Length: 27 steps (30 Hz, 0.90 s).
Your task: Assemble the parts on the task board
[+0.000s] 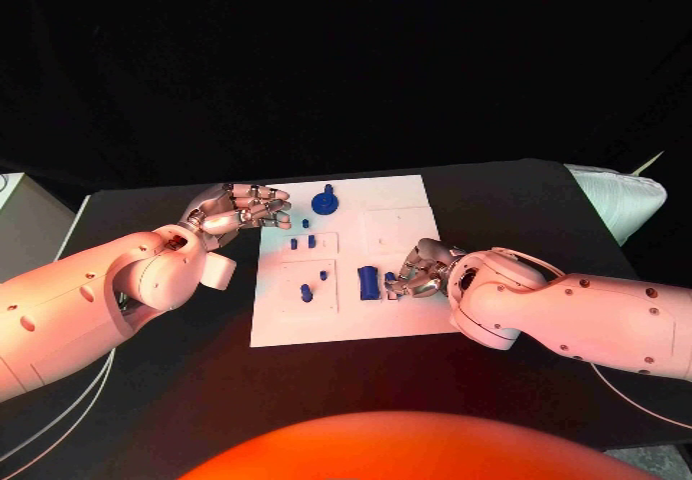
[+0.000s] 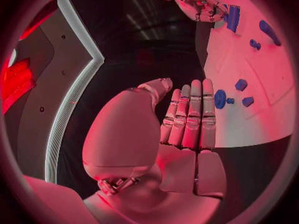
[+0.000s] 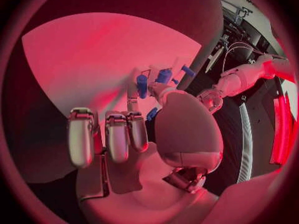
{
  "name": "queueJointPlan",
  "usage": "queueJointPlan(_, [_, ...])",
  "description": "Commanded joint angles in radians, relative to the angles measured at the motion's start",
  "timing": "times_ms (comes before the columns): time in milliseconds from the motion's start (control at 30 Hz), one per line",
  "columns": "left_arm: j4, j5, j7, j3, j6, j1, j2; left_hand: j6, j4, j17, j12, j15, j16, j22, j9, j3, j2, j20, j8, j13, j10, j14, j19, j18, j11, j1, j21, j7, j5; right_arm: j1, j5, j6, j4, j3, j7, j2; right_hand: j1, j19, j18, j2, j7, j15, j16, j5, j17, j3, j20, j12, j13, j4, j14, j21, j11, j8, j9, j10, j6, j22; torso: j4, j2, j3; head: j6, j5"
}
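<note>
Head view footage showed the white task board [image 1: 289, 325] laid flat in the middle of the black tabletop [image 1: 476, 200], with the small blue parts spread over it. A round blue part with a stem [image 1: 326, 203] was seen near the board's far edge, two small pegs [image 1: 303, 242] were set side by side in a recessed square below it, and a short blue part [image 1: 306, 292] was seen in the next square nearer the robot. The left hand [image 1: 238, 208] was held at the board's far left corner, its fingers extended together and nothing gripped in them; in the left wrist view the same hand [image 2: 187, 129] was seen flat and straight, with the round part [image 2: 220, 98] just beyond the fingertips and apart from them. The right hand [image 1: 418, 270] was placed over the board's right half, its fingers curled down beside a larger rectangular blue part [image 1: 369, 284]. Contact with that part seemed unlikely, and a true grip could not be confirmed from the head view. In the right wrist view the right hand [image 3: 143, 134] was seen with its fingers [image 3: 117, 134] bent over the board, and blue parts [image 3: 163, 75] were visible past them.
</note>
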Motion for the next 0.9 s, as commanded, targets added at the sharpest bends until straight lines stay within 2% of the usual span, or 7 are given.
queueJointPlan(33, [0.003, 0.005, 0.004, 0.001, 0.015, -0.001, 0.0, 0.003, 0.005, 0.002, -0.005, 0.001, -0.004, -0.002, 0.0, 0.002, 0.004, 0.002, -0.005, -0.001, 0.005, 0.005, 0.007, 0.0, 0.0, -0.001, -0.004, 0.005, 0.006, -0.001, 0.003, 0.021, 0.004, 0.0, 0.002, 0.001, -0.014, 0.082, -0.013, -0.001, 0.001, -0.005, 0.004, -0.006, 0.263, -0.009, -0.004, 0.004, 0.244, -0.001, 0.103, 0.004, -0.006, 0.005, -0.001, 0.087, 0.004, 0.209, 0.0006, 0.0, 0.0001, 0.0, 0.0])
queueJointPlan(133, [0.003, 0.005, 0.004, 0.001, 0.015, -0.001, 0.0, 0.003, 0.005, 0.002, -0.005, 0.001, -0.004, -0.002, 0.0, 0.002, 0.004, 0.002, -0.005, -0.001, 0.005, 0.005, 0.007, 0.0, 0.0, -0.001, -0.004, 0.005, 0.006, -0.001, 0.002, 0.018, 0.006, 0.0, 0.002, 0.001, -0.026, 0.082, -0.013, -0.003, 0.001, -0.005, 0.004, -0.002, 0.263, -0.018, -0.003, 0.003, 0.244, -0.001, 0.103, 0.003, -0.006, 0.006, -0.002, 0.087, 0.004, 0.21, 0.0001, 0.0, 0.0003, 0.0, 0.0])
queueJointPlan(167, [0.003, 0.005, 0.004, 0.001, 0.015, -0.001, 0.0, 0.003, 0.005, 0.002, -0.005, 0.001, -0.004, -0.002, 0.0, 0.002, 0.004, 0.002, -0.005, -0.001, 0.005, 0.005, 0.007, 0.0, 0.0, -0.001, -0.004, 0.005, 0.006, -0.001, 0.002, 0.016, 0.007, 0.0, 0.002, 0.001, -0.032, 0.082, -0.013, -0.004, 0.001, -0.006, 0.004, 0.009, 0.263, -0.023, -0.004, 0.004, 0.244, -0.001, 0.103, 0.003, -0.006, 0.007, -0.001, 0.087, 0.004, 0.21, 0.0001, 0.0, 0.0003, 0.0, 0.001])
queueJointPlan(200, [0.002, 0.005, 0.004, 0.001, 0.015, -0.001, 0.0, 0.003, 0.005, 0.002, -0.005, 0.001, -0.004, -0.002, 0.0, 0.002, 0.004, 0.002, -0.005, -0.001, 0.005, 0.005, 0.007, 0.0, 0.0, -0.001, -0.004, 0.005, 0.006, -0.001, 0.001, 0.015, 0.007, 0.0, 0.002, 0.001, -0.042, 0.082, -0.013, -0.005, 0.0, -0.006, 0.004, 0.048, 0.263, -0.034, -0.004, 0.003, 0.244, -0.002, 0.103, 0.003, -0.007, 0.008, -0.001, 0.087, 0.004, 0.21, -0.0001, 0.0, 0.0004, 0.0, 0.002])
queueJointPlan(333, [0.003, 0.005, 0.006, 0.001, 0.009, -0.001, -0.002, 0.002, 0.005, 0.002, -0.006, 0.001, -0.004, -0.002, 0.0, 0.003, 0.004, 0.002, -0.006, -0.001, 0.004, 0.004, 0.008, 0.0, 0.0, 0.001, -0.005, 0.004, 0.007, -0.001, -0.005, 0.005, 0.009, 0.0, 0.003, 0.001, -0.047, 0.082, -0.013, -0.006, 0.001, -0.006, 0.004, 0.051, 0.263, -0.039, -0.004, 0.002, 0.244, -0.001, 0.103, 0.002, -0.007, 0.009, -0.001, 0.086, 0.004, 0.21, -0.0005, 0.0, 0.0003, 0.0, 0.002])
queueJointPlan(767, [0.001, 0.005, 0.005, 0.0, 0.003, -0.001, -0.004, 0.0, 0.004, 0.003, -0.007, 0.001, -0.005, -0.002, -0.001, 0.003, 0.003, 0.002, -0.007, -0.001, 0.002, 0.005, 0.008, 0.001, 0.0, 0.002, -0.005, 0.005, 0.007, -0.001, -0.025, -0.004, 0.011, 0.0, 0.006, -0.01, -0.06, 0.081, -0.013, -0.007, 0.0, -0.006, 0.004, 0.05, 0.263, -0.056, -0.004, 0.001, 0.244, -0.003, 0.103, 0.001, -0.007, 0.01, 0.0, 0.086, 0.002, 0.209, -0.0005, -0.001, 0.0002, 0.0, 0.003])
queueJointPlan(900, [0.001, 0.005, 0.005, 0.0, 0.004, -0.001, -0.004, 0.0, 0.004, 0.003, -0.007, 0.001, -0.005, -0.002, -0.001, 0.003, 0.003, 0.002, -0.007, -0.001, 0.002, 0.005, 0.008, 0.001, 0.0, 0.002, -0.005, 0.005, 0.007, -0.001, -0.028, 0.006, 0.012, 0.0, 0.018, -0.02, -0.008, 0.081, -0.012, -0.013, 0.0, -0.007, 0.004, -0.004, 0.263, -0.068, -0.005, -0.002, 0.243, -0.015, 0.103, -0.002, -0.007, 0.012, 0.0, 0.085, -0.003, 0.209, 0.0003, 0.0, 0.0006, 0.0, 0.003])
